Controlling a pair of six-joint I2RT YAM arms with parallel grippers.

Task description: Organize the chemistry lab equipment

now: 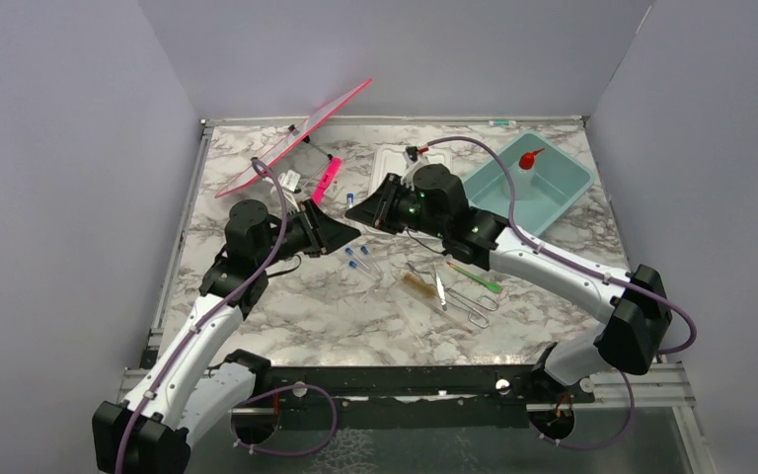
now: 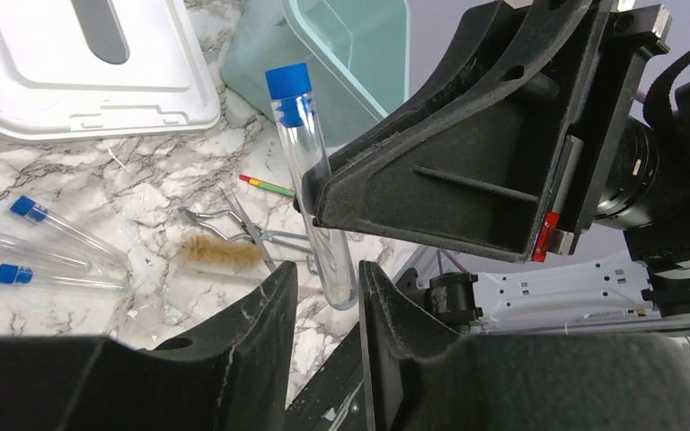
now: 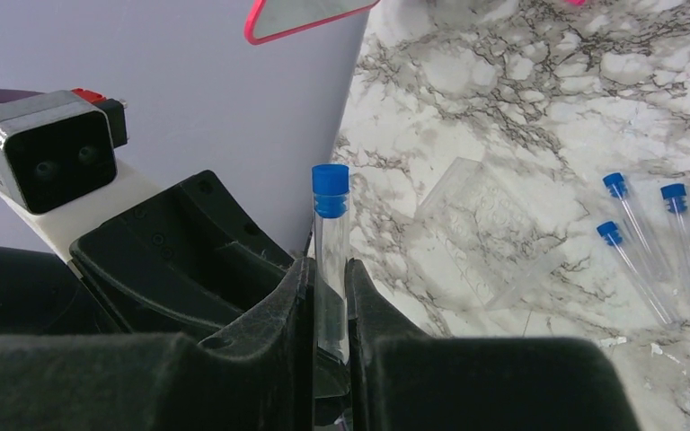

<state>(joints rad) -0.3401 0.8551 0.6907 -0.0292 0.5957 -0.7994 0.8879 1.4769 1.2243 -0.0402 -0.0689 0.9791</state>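
My right gripper is shut on a clear blue-capped tube and holds it above the table's middle. The tube's round bottom end hangs between the fingers of my left gripper, which is open with a gap on each side. Three more blue-capped tubes lie on the marble. The tan-bristled brush, metal tweezers, wire clamp and green-tipped stick lie in front of the right arm. The white squeeze bottle with red nozzle stands in the teal tub.
The teal tub sits at the back right, the white lid left of it. A pink-rimmed clear board leans at the back left. A clear plastic piece lies on the marble.
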